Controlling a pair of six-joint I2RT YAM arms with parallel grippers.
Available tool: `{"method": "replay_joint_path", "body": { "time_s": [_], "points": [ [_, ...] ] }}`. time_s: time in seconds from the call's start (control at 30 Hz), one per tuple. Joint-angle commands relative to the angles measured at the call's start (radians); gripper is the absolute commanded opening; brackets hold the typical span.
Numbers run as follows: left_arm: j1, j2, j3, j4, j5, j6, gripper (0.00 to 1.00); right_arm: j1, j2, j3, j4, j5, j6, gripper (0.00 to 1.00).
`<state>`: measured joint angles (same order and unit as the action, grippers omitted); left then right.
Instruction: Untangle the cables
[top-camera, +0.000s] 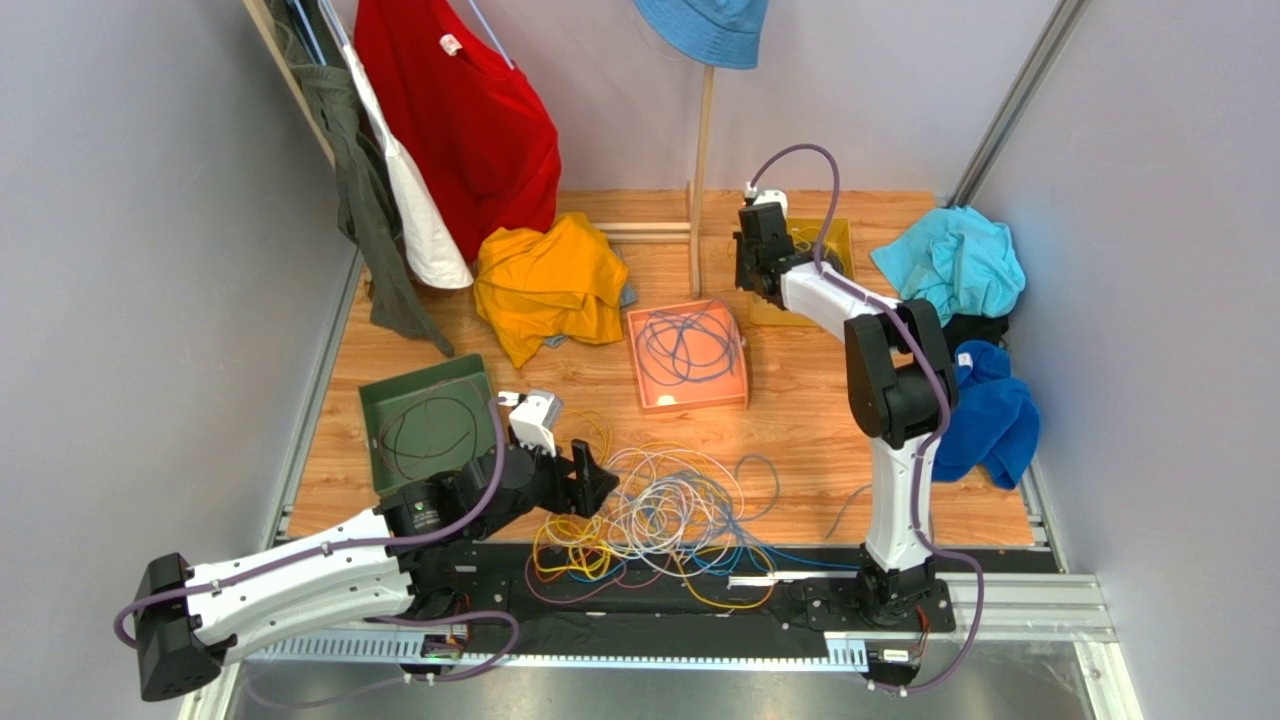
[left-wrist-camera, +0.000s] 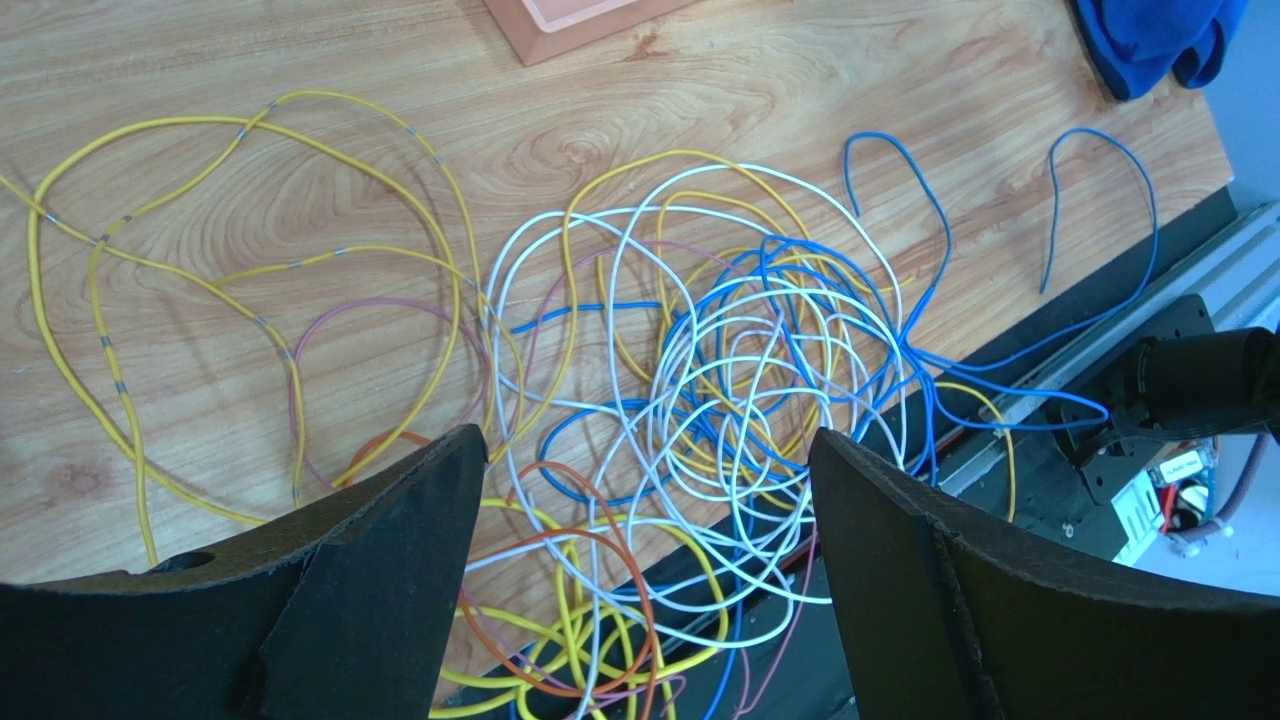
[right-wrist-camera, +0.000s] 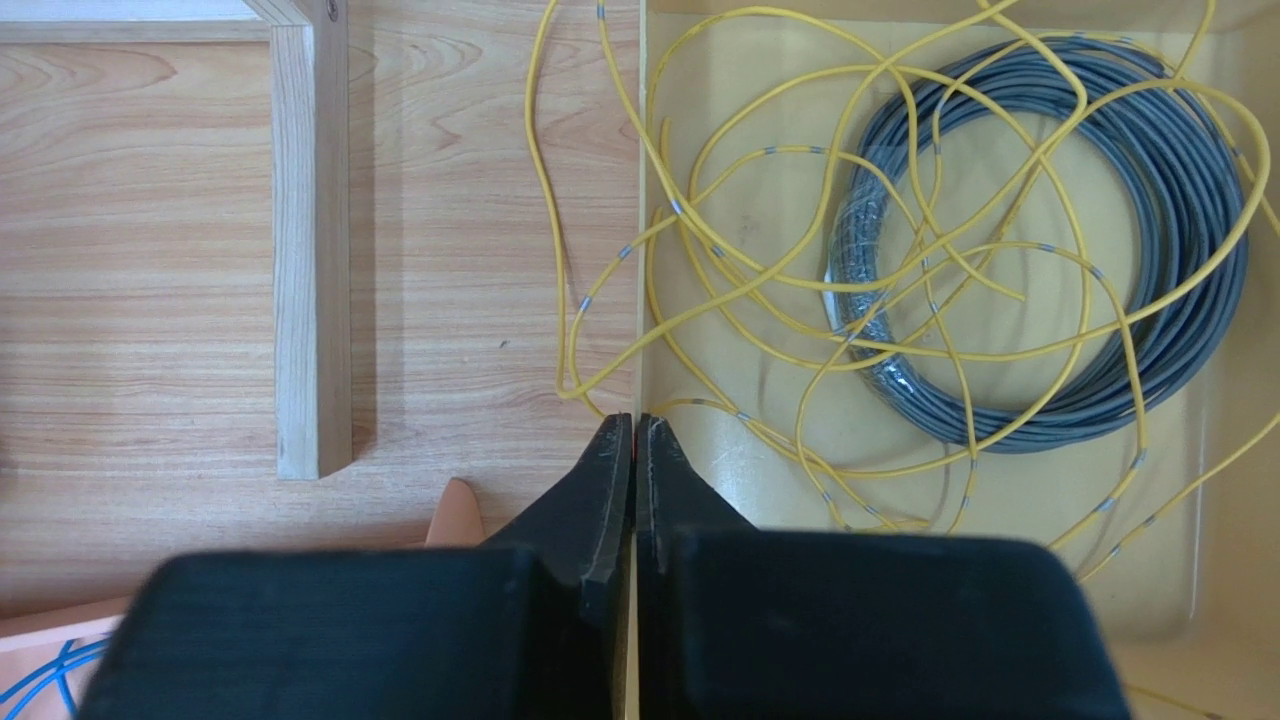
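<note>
A tangle of thin yellow, white, blue and orange cables (top-camera: 661, 518) lies on the wooden table near its front edge. My left gripper (top-camera: 601, 483) hovers just left of the tangle. In the left wrist view it (left-wrist-camera: 646, 438) is open wide and empty, with the cables (left-wrist-camera: 721, 375) below it. My right gripper (top-camera: 748, 279) is at the far yellow tray (top-camera: 836, 237). In the right wrist view it (right-wrist-camera: 634, 420) is shut over the tray's left wall (right-wrist-camera: 643, 180), and a thin yellow cable (right-wrist-camera: 781, 285) runs to its tips from both sides. Part of that cable hangs outside the tray.
A grey cable coil (right-wrist-camera: 1187, 195) lies in the yellow tray. An orange tray (top-camera: 646, 398) holds a blue cable and a green tray (top-camera: 376, 405) a dark one. Clothes lie at the back and right: orange (top-camera: 549, 278), teal (top-camera: 954, 258), blue (top-camera: 995, 420). A wooden stand (right-wrist-camera: 313, 240) stands beside the yellow tray.
</note>
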<state>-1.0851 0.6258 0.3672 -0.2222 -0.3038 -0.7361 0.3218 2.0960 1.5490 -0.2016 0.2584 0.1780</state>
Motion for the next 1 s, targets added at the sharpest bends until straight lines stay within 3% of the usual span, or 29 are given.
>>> {"method": "replay_joint_path", "body": {
  "time_s": [0.0,0.27,0.4,0.5,0.97],
  "points": [
    [-0.002,-0.003,-0.004,0.037,0.003,0.001,0.88,-0.004,-0.080,-0.026,0.079,0.047,0.000,0.00],
    [-0.002,-0.011,-0.007,0.040,0.008,-0.003,0.88,-0.015,-0.160,-0.092,0.125,0.058,0.032,0.00],
    [-0.002,-0.012,-0.014,0.047,0.014,-0.008,0.88,-0.018,-0.165,-0.087,0.113,0.033,0.055,0.37],
    [-0.002,-0.012,-0.014,0.044,0.019,-0.009,0.88,-0.018,-0.151,-0.078,0.108,0.019,0.067,0.44],
    [-0.002,-0.026,-0.027,0.032,-0.006,0.000,0.89,-0.032,-0.068,-0.007,0.082,-0.008,0.110,0.45]
  ]
}}
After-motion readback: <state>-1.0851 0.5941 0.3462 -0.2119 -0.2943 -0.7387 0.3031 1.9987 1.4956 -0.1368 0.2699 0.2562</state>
